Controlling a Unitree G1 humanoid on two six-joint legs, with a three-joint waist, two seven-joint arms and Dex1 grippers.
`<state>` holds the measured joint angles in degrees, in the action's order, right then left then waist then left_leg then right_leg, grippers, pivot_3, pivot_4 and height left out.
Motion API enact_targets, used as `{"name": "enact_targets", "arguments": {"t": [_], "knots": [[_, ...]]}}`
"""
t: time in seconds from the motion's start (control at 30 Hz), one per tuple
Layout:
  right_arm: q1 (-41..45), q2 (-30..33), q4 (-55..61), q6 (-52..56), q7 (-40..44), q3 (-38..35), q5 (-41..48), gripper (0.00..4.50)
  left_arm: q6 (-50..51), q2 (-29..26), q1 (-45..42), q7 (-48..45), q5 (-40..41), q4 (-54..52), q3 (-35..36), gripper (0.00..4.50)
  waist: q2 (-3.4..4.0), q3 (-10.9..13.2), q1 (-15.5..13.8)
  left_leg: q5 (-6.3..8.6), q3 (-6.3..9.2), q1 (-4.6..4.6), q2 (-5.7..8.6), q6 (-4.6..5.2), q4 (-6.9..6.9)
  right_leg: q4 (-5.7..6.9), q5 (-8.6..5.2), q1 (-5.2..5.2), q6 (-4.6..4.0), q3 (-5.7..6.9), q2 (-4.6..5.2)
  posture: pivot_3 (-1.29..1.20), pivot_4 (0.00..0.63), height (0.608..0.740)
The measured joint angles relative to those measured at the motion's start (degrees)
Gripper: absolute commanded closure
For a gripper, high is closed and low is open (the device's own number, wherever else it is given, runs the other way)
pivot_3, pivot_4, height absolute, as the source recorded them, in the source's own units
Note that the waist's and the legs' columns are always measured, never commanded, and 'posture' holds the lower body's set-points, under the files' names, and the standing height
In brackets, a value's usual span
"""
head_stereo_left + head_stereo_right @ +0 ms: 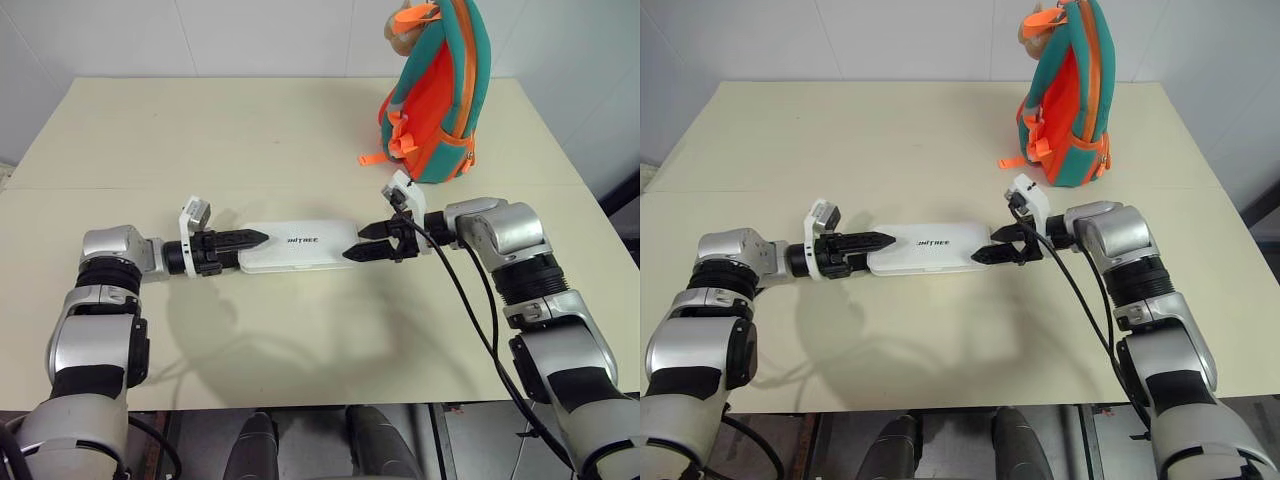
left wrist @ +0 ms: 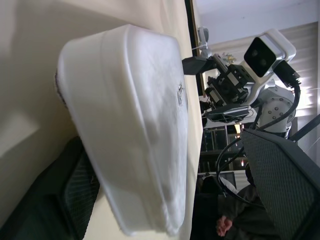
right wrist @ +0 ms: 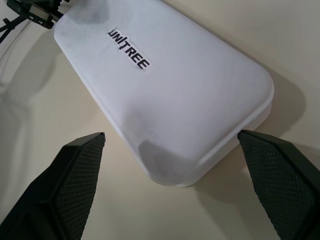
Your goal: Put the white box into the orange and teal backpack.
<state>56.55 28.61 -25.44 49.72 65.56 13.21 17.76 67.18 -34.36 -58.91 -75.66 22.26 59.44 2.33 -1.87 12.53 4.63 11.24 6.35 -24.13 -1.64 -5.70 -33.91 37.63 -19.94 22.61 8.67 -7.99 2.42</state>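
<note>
The white box lies flat on the table's middle, dark lettering on its lid. My left gripper is at the box's left end, open, its fingers on either side of that end. My right gripper faces it from the right end, also open; in the right wrist view its fingers stand wide apart, clear of the box's rounded corner. The orange and teal backpack stands upright at the table's far right, beyond the right gripper, a tan plush piece at its top.
The cream table reaches back to a white wall. Its near edge runs just under my forearms. A black cable trails along the right arm. An orange strap lies on the table beside the backpack's base.
</note>
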Motion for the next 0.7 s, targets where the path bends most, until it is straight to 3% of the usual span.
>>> {"name": "enact_targets", "arguments": {"t": [0.6,0.7], "knots": [[-4.6,-1.7,4.5,-1.6,0.0,-2.2,2.6,0.02,4.1,0.6,0.9,-1.9,0.4,-1.4,-0.2,0.04,0.0,0.0,0.1,0.0,0.01,-0.01,0.0,0.0,0.0,0.0,0.0,0.01,0.0,0.01,0.0,0.0,0.15,0.74],[-5.2,-2.1,4.5,-2.9,-0.5,-2.5,2.6,0.0,5.0,0.4,1.2,-3.3,0.4,-2.6,-1.8,0.66,0.0,0.0,0.1,0.0,0.01,-0.01,0.0,0.0,0.0,0.0,0.0,0.01,0.0,0.01,-0.01,0.0,0.15,0.74]]}}
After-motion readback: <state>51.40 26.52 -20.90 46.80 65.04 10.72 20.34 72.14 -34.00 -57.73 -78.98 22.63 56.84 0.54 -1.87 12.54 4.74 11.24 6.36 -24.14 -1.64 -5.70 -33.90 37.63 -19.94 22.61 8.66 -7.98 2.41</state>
